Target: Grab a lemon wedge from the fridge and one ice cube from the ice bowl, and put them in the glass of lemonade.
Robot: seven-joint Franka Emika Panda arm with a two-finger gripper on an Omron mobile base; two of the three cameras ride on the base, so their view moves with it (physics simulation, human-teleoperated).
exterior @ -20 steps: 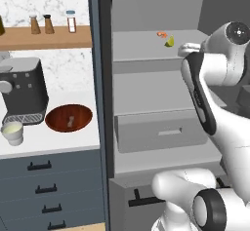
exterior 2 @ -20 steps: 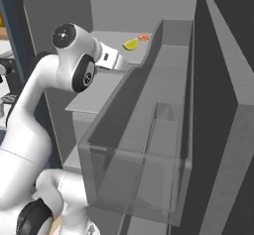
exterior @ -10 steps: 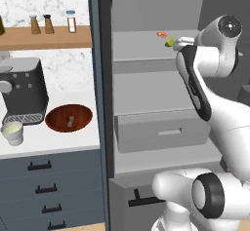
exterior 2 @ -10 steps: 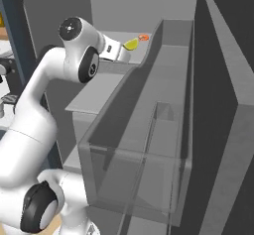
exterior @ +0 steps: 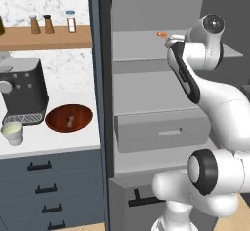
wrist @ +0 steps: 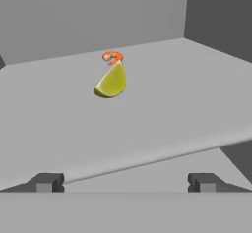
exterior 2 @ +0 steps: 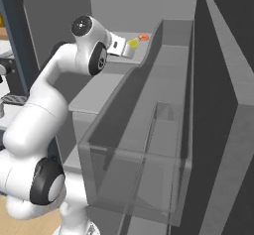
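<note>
The lemon wedge (wrist: pixel 111 82) is a small yellow-green piece lying on the fridge's (exterior: pixel 101 79) upper shelf, with a small orange shrimp (wrist: pixel 112 57) just behind it. My gripper (wrist: pixel 125 183) is open at the shelf's front edge, short of the wedge and apart from it, with its fingertips (wrist: pixel 47 182) spread wide. In the right base view the gripper (exterior 2: pixel 123 47) is level with the shelf, right beside the lemon wedge (exterior 2: pixel 133 43). On the counter at the left are the reddish-brown ice bowl (exterior: pixel 68 118) and the glass of lemonade (exterior: pixel 12 133).
A black coffee machine (exterior: pixel 22 91) stands behind the glass. Shakers (exterior: pixel 71 21) sit on a wooden wall shelf above. The fridge has a grey drawer (exterior: pixel 161 130) below the shelves, and its open door's clear bins (exterior 2: pixel 144 159) stand to the right. Dark blue-grey drawers (exterior: pixel 44 191) run under the counter.
The hand has moved forward and up along the upper fridge shelf, closer to the lemon wedge. The gripper stays open. The wedge and shrimp have not moved.
</note>
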